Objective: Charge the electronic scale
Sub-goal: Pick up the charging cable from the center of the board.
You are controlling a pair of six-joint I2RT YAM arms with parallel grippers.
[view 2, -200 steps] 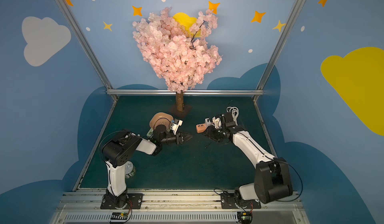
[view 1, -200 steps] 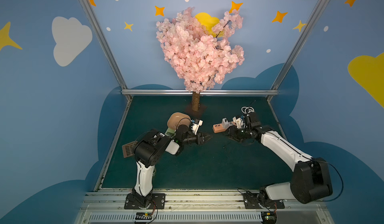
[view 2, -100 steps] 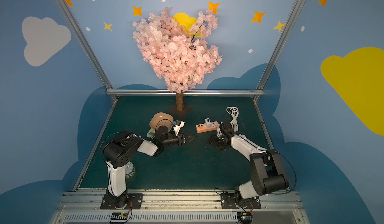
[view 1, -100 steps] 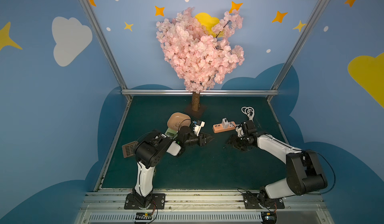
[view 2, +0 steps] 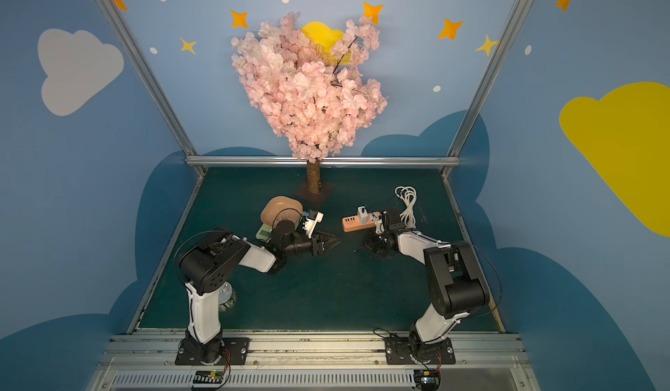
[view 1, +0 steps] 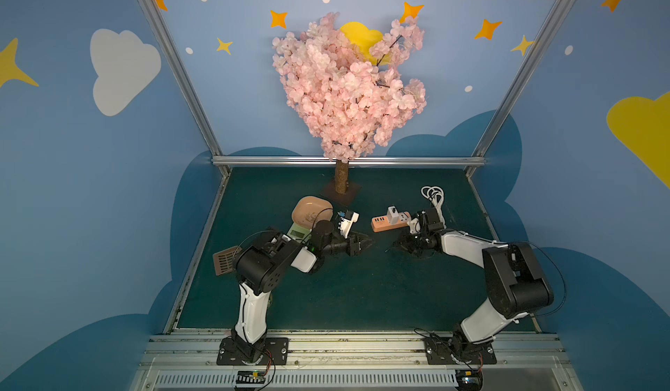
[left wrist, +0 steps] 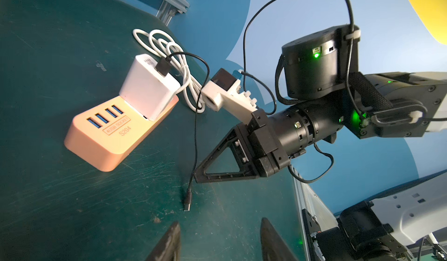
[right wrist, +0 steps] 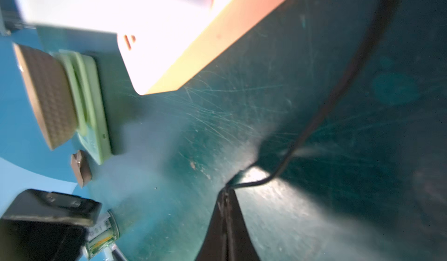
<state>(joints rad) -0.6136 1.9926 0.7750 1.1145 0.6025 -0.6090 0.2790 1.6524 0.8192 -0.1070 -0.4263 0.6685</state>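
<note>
The electronic scale (view 1: 299,231) is pale green with a peach tray (view 1: 308,213) on top, and sits left of centre in both top views (view 2: 264,231), partly behind my left arm. My left gripper (left wrist: 220,226) stands open over bare mat, with nothing between its fingers. A thin black cable (left wrist: 195,131) runs from the white charger cube (left wrist: 147,88) on the orange power strip (left wrist: 108,141) down to the mat. My right gripper (right wrist: 226,192) is shut on that cable just behind its plug (left wrist: 187,200), with its tip on the mat (view 1: 398,246).
A cherry tree (view 1: 340,182) stands at the back centre. A white coiled cord (view 1: 433,195) lies behind the power strip. A brown slotted piece (view 1: 224,260) lies by the left wall. Metal rails edge the green mat (view 1: 362,291).
My right gripper left the power strip, dropped to the mat in front of it and closed on the black cable. My left gripper edged slightly right and stayed open.
</note>
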